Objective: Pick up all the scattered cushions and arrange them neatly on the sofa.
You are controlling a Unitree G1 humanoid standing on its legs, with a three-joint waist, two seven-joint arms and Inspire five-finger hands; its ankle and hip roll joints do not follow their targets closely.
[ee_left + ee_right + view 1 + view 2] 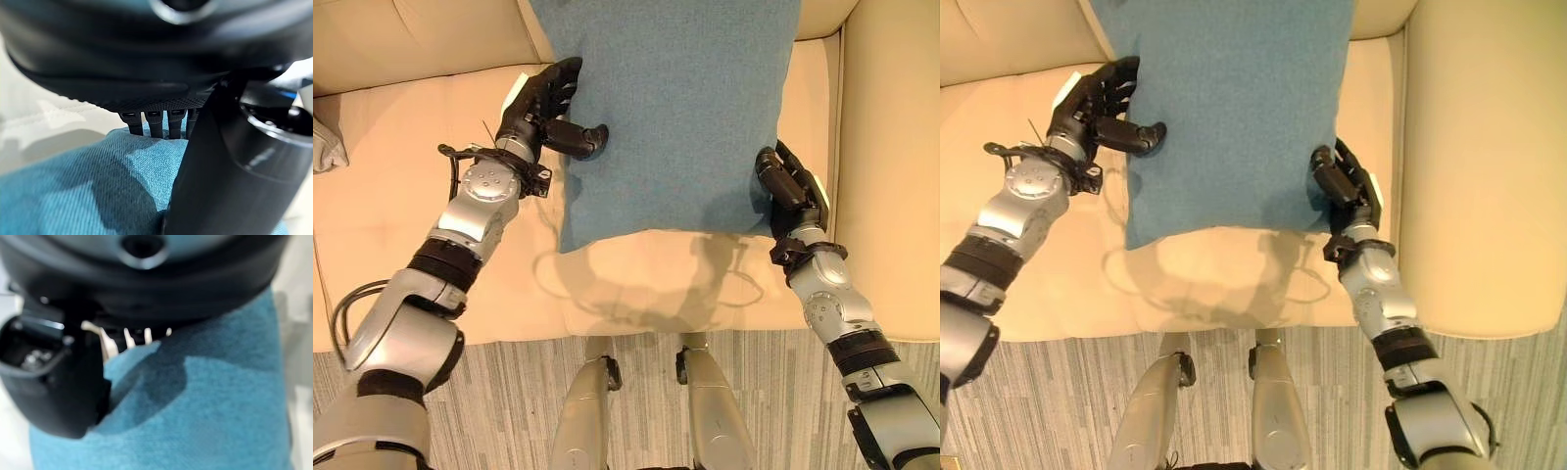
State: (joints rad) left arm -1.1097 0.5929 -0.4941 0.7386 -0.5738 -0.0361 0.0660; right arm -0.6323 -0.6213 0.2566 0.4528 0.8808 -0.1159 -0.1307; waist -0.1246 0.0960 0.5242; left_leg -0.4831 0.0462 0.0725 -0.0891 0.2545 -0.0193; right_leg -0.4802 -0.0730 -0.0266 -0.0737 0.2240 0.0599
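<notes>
**Blue cushion resting on the sofa seat, both hands open at its edges**

The blue cushion (671, 108) fills the upper centre of the left eye view, resting on the cream sofa (401, 196); my own shadow lies on the seat just below its lower edge. The left hand (543, 113), at upper left of centre, is open around the cushion's left edge, thumb curled onto the front face and fingers wrapped behind; the left wrist view shows those fingers (149, 122) hooked over the blue cloth. The right hand (788, 186), at centre right, is open around the right edge low down, thumb in front and fingers behind the fabric. A grey cushion (328, 147) peeks in at the far left edge of the frame, on the seat.

The step in hand looks like grasping; the next move calls for gripping the cushion, carrying it back against the backrest at the top of the frame, standing it square beside the armrest at right, then releasing both edges together so it does not tip.
</notes>
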